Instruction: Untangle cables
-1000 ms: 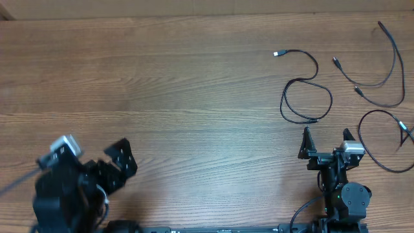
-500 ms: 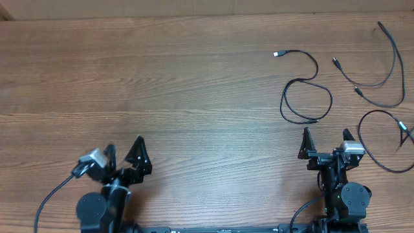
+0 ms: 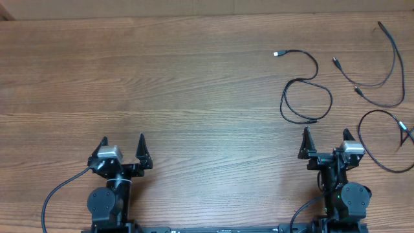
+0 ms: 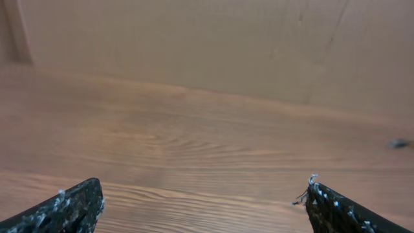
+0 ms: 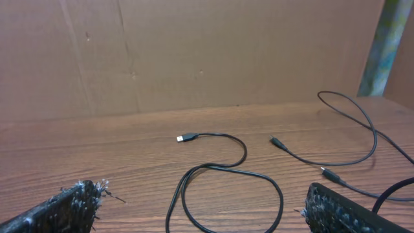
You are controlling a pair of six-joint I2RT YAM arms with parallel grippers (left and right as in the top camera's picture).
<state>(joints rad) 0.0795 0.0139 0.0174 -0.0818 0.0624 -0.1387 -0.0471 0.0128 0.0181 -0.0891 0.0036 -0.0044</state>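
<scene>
Resting left gripper (image 3: pixel 123 141) at near table (image 3: pixel 194 77) edge, jaws spread apart, gripping nothing. Holding right gripper (image 3: pixel 326 133) alike, jaws apart, empty. Seeing looped cable (image 3: pixel 282 102) lying just beyond right gripper, second cable (image 3: pixel 378 111) curling beside it, more cable (image 3: pixel 394 55) lying farthest, far-right corner.

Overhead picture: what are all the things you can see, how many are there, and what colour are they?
table: 1, brown wood, fills the view
back wall: 1, plain brown, behind the table's far edge
cables: at least three (exact count hard to tell), black, spread loose over the table's right side
left arm: 1, black, near edge on the left, jaws open and empty
right arm: 1, black, near edge on the right beside the cables, jaws open and empty
</scene>
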